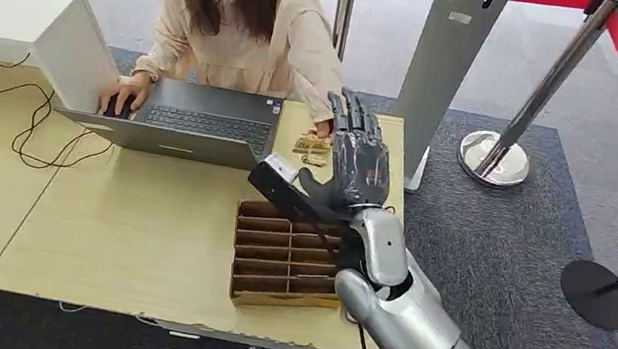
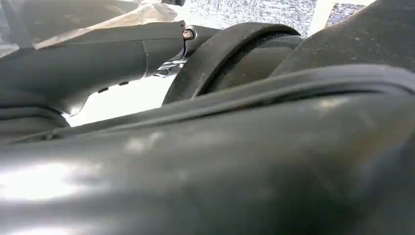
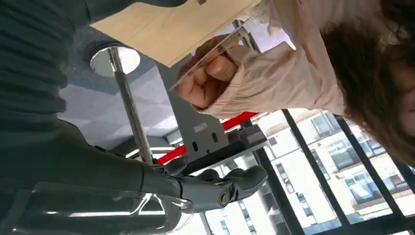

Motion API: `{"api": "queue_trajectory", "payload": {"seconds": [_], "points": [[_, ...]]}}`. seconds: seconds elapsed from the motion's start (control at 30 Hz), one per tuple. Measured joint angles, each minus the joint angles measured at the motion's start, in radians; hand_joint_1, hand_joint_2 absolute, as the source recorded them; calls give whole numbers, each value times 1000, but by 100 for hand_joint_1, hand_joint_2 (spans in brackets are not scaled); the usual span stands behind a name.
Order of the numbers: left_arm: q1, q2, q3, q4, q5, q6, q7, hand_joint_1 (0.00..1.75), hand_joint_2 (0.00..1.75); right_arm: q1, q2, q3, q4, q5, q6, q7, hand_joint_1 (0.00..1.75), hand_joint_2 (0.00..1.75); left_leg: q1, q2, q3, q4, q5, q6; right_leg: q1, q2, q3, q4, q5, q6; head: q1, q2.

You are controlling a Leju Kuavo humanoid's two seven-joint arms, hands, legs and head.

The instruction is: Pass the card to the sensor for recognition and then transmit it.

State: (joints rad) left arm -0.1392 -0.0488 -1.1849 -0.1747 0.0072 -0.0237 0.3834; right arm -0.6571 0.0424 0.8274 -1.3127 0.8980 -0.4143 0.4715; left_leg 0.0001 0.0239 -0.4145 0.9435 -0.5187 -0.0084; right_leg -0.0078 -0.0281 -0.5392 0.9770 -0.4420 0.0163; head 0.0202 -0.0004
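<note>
Judging by its thin, stiff, light look, the card (image 3: 215,51), pinched by the person's hand (image 3: 208,78), wants an edge grip from the spread, empty right hand (image 1: 353,158).

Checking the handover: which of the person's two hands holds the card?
The hand by the robot's right hand, at the laptop's right; it pinches the card. The other hand rests on a mouse at the laptop's left.

A reception or lobby. A person (image 1: 245,19) works a laptop (image 1: 175,124) at a desk (image 1: 97,227). Rope stanchions (image 1: 511,139) stand on carpet (image 1: 504,257).
</note>
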Motion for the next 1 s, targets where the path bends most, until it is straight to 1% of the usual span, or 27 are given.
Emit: {"api": "queue_trajectory", "payload": {"seconds": [0.03, 0.07, 0.1, 0.13, 0.17, 0.2, 0.23, 0.27, 0.57, 0.73, 0.83, 1.0], "points": [[0, 0, 0, 0, 0, 0, 0, 0, 0, -3, 3, 0, 8, 0, 0, 0, 2, 175, 0, 0, 0, 0, 0, 0, 0, 0, 0, 0, 0, 0, 0, 0], [0, 0, 0, 0, 0, 0, 0, 0, 0, -6, 7, 0, 17, 0, 0, 0, 16, 175, 0, 0, 0, 0, 0, 0, 0, 0, 0, 0, 0, 0, 0, 0], [0, 0, 0, 0, 0, 0, 0, 0, 0, -8, 10, 0, 24, 0, -1, 0, 49, 175, 0, 0, 0, 0, 0, 0, 0, 0, 0, 0, 0, 0, 0, 0], [0, 0, 0, 0, 0, 0, 0, 0, 0, -8, 12, 0, 31, 0, -3, -1, 49, 175, 0, 0, 0, 0, 0, 0, 0, 0, 0, 0, 0, 0, 0, 0], [0, 0, 0, 0, 0, 0, 0, 0, 0, -8, 15, 0, 37, 0, -5, -2, 93, 175, 0, 0, 0, 0, 0, 0, 0, 0, 0, 0, 0, 0, 0, 0], [0, 0, 0, 0, 0, 0, 0, 0, 0, -8, 18, -1, 42, 2, -7, -2, 148, 175, 0, 0, 0, 0, 0, 0, 0, 0, 0, 0, 0, 0, 0, 0], [0, 0, 0, 0, 0, 0, 0, 0, 0, -8, 19, -2, 46, 3, -8, -2, 159, 175, 0, 0, 0, 0, 0, 0, 0, 0, 0, 0, 0, 0, 0, 0], [0, 0, 0, 0, 0, 0, 0, 0, 0, -8, 22, -2, 52, 6, -9, -2, 175, 175, 0, 0, 0, 0, 0, 0, 0, 0, 0, 0, 0, 0, 0, 0], [0, 1, 0, 0, -1, 1, 0, 0, 0, -8, 34, -3, 74, 24, -11, -2, 175, 175, 0, 0, 1, 0, 0, 0, 0, 0, 0, 0, 0, 0, 0, 0], [1, 1, 0, 0, -1, 5, -4, 0, 0, -8, 38, -3, 77, 29, -9, -2, 171, 175, 0, 0, 1, 0, 0, 0, 0, 0, 0, 0, 0, 0, 0, 0], [2, 1, 0, 0, -1, 11, -6, 0, 0, -8, 40, -3, 77, 32, -6, -2, 162, 175, 0, 0, 1, 0, 0, 0, 0, 0, 0, 0, 0, 0, 0, 0], [3, 0, 0, 0, -2, 16, -11, 0, 0, -9, 40, -3, 77, 40, 2, 2, 161, 175, 0, 0, 1, 0, 0, 0, 0, 0, 0, 0, 0, 0, 0, 0]]}}
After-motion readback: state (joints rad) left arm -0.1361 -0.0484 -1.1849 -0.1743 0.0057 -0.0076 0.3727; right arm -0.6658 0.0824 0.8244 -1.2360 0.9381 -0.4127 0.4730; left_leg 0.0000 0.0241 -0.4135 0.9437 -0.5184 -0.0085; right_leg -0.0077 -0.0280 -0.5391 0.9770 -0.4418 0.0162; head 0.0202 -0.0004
